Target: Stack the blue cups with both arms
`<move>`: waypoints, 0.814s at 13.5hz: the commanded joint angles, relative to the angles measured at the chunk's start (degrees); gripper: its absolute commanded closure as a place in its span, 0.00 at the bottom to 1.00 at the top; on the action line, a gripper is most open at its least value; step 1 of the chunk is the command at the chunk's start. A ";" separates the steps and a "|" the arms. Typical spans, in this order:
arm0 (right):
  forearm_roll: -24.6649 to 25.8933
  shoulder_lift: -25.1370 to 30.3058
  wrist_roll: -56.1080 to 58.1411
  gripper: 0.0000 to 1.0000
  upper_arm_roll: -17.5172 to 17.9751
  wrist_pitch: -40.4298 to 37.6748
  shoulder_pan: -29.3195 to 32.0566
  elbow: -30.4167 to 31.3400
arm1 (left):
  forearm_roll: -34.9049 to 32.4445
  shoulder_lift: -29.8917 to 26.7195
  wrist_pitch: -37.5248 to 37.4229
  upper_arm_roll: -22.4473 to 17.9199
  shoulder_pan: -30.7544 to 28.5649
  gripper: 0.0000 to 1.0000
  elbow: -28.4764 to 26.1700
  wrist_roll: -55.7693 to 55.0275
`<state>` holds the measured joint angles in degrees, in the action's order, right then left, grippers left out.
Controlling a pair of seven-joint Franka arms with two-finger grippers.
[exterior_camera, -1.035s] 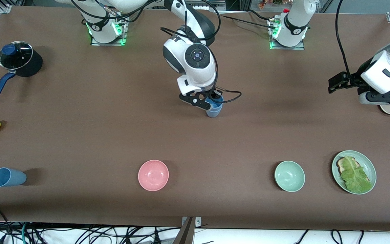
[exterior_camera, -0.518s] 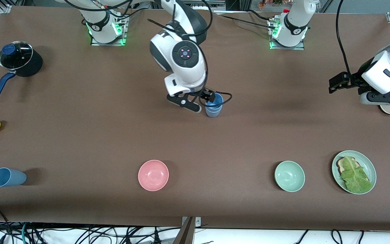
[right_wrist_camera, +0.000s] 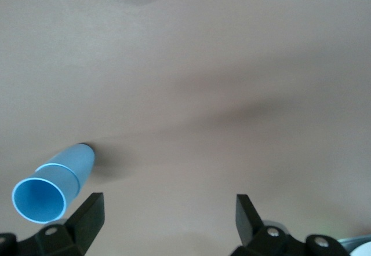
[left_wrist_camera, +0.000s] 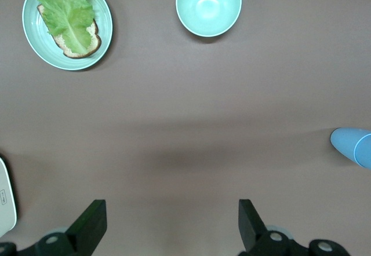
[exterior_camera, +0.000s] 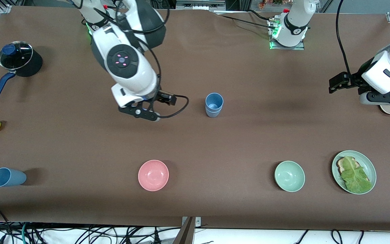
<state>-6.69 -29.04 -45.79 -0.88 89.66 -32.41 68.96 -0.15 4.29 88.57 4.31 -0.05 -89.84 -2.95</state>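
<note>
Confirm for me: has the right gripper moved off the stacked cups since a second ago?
Yes. The right gripper, open and empty, has left the stacked blue cups and swung toward the right arm's end of the table; the stack stands alone.

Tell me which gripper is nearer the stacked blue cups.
Right. The right gripper is open over bare table beside the stacked blue cups, toward the right arm's end. The left gripper waits open at the left arm's end, much farther off.

White jointed arms [exterior_camera: 127,64], black bands, black cables, green-lit bases [exterior_camera: 286,37]
</note>
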 commanded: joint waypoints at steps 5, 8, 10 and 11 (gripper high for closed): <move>-0.08 2.67 10.97 0.00 -5.09 -3.52 -0.29 0.82 | -1.17 -0.95 -0.07 -0.09 -0.30 0.00 -0.95 0.04; -0.17 2.76 13.52 0.00 -7.37 -2.56 -0.29 0.91 | -1.16 -0.69 0.20 -0.26 -0.39 0.00 -0.87 0.22; -0.26 2.76 17.47 0.00 -9.39 -2.20 0.59 2.13 | -1.16 -0.78 0.02 -0.26 -1.00 0.00 -1.22 0.40; -1.13 2.76 18.71 0.00 -10.19 -2.81 1.03 2.32 | -1.16 -0.78 0.02 -0.26 -1.09 0.00 -1.31 0.57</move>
<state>-6.76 -27.46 -30.28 -9.71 87.09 -32.13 69.43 -0.15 4.29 88.57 3.81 -0.51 -90.18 -2.94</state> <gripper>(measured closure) 0.000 0.000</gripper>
